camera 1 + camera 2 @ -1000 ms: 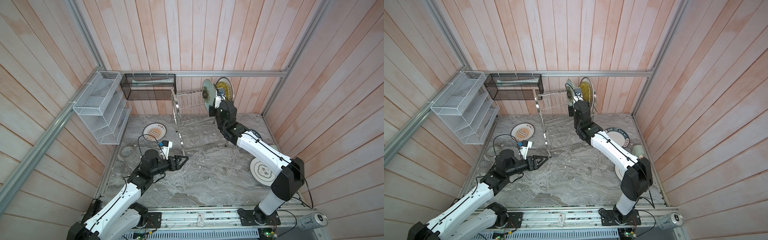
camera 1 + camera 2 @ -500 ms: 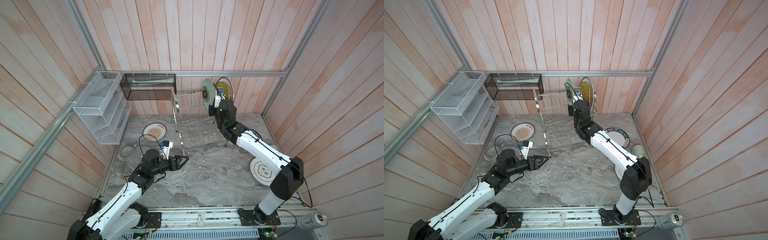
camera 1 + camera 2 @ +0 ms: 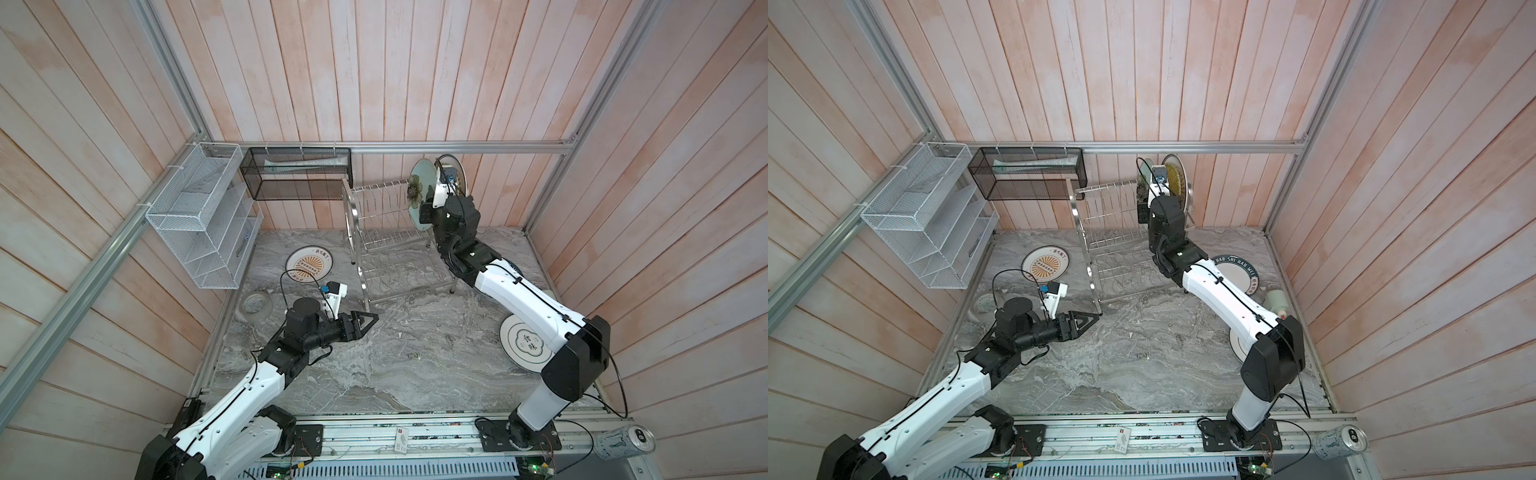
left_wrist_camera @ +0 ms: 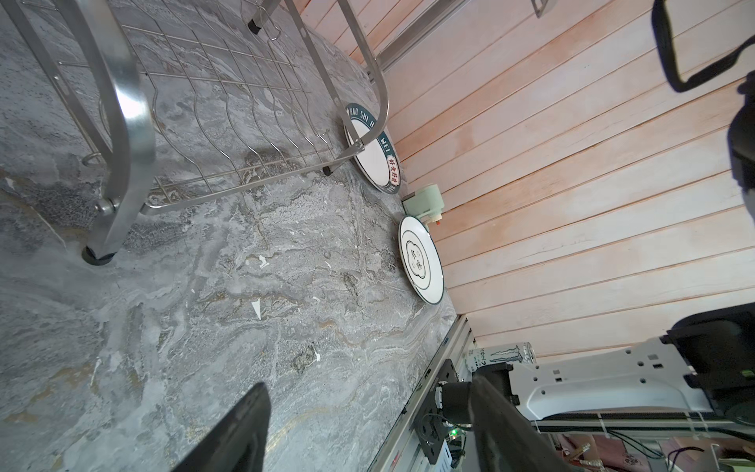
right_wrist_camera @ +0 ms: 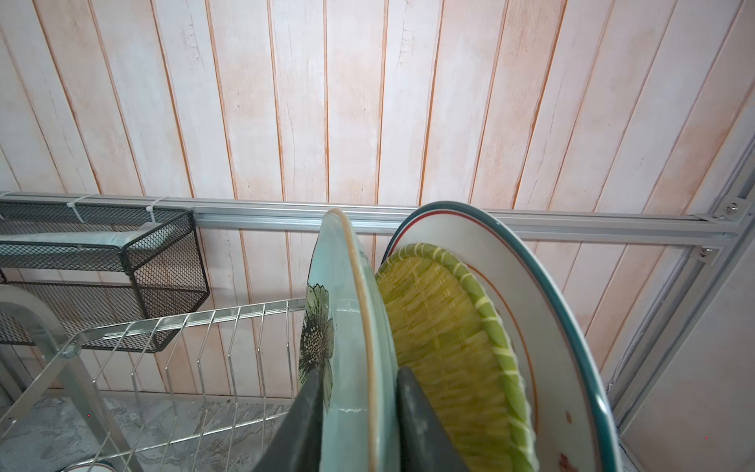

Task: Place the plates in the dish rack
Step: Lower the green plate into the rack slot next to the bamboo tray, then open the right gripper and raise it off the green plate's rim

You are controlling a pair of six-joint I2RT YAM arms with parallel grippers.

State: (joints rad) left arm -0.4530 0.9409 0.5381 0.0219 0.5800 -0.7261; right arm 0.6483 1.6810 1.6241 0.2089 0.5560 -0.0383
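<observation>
Plates are divided between rack and table [image 3: 395, 357]. Three are stood on edge at the 3 o'clock end of the upper tier of the dish rack [image 3: 386, 232], which is set at 12 o'clock on the table: the pale green plate [image 5: 343, 294], the yellow woven plate [image 5: 445, 339] just behind it, and a white teal-rimmed plate [image 5: 543, 327] behind that. The pale green plate's rim is straddled by the right gripper [image 5: 359, 374], one finger on each face; whether it is pinched or merely flanked cannot be told. Its disc is stood across the rack's length, so a withdrawal is judged best made within the plate's own plane. The left gripper [image 4: 367, 384] is held spread and empty at 9 o'clock on the table. The sunburst plate [image 3: 309, 264] is laid flat near it, at about 10 o'clock from it. The lettered plate [image 4: 369, 163] at 2 o'clock and the cloud plate [image 3: 524, 344] at 4 o'clock are laid nearer the right arm.
</observation>
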